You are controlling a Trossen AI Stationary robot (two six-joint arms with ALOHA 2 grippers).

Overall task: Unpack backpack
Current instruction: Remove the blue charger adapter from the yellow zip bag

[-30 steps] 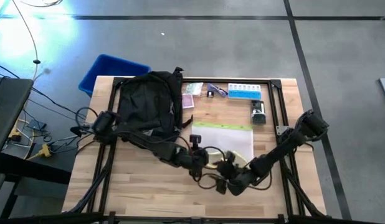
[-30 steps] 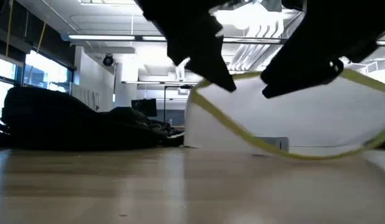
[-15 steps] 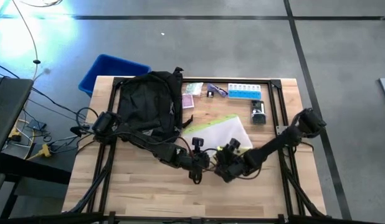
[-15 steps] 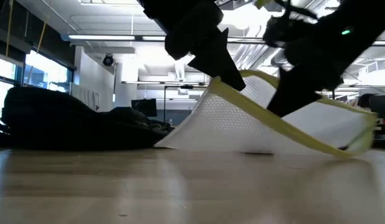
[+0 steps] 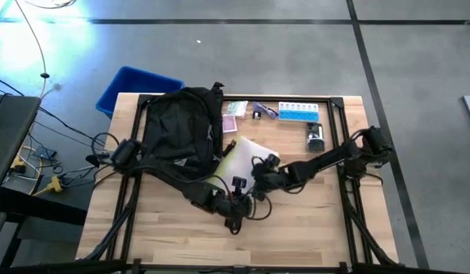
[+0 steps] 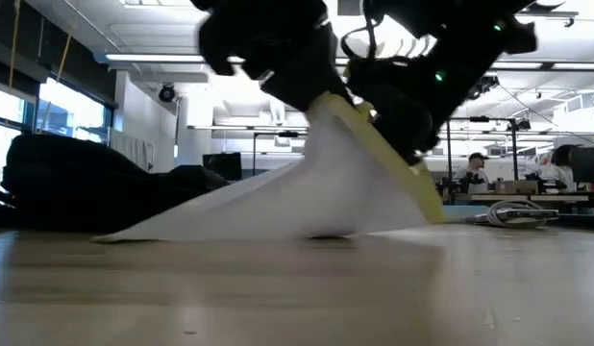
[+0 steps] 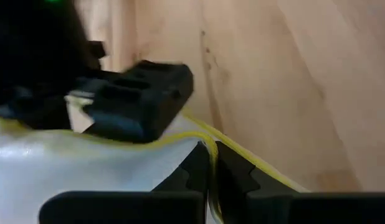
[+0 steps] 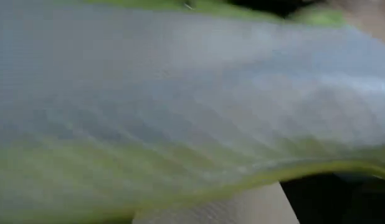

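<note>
The backpack lay flat on the far left part of the table, its top toward the far edge, with the blue bin on the floor just beyond that corner. Both grippers worked nearer the table's middle, apart from the backpack and on its right side. The left gripper had its fingers pressed together on the yellow edge of the clear pouch, and the left wrist view showed the two dark tips meeting with the yellow trim pinched between them. The pouch rose in a slope from the tabletop up to that grip in the low view, its lower corner resting on the wood toward the backpack. The right gripper sat at the pouch's near right side, close beside the left one; its wrist view was filled with the pouch's mesh and yellow border, and whether its fingers were spread or gripping could not be told. Along the far edge lay a blue pill organiser, a small card packet and a small dark object, all well apart from the fingers. No writing or brand on any of these could be read.
</note>
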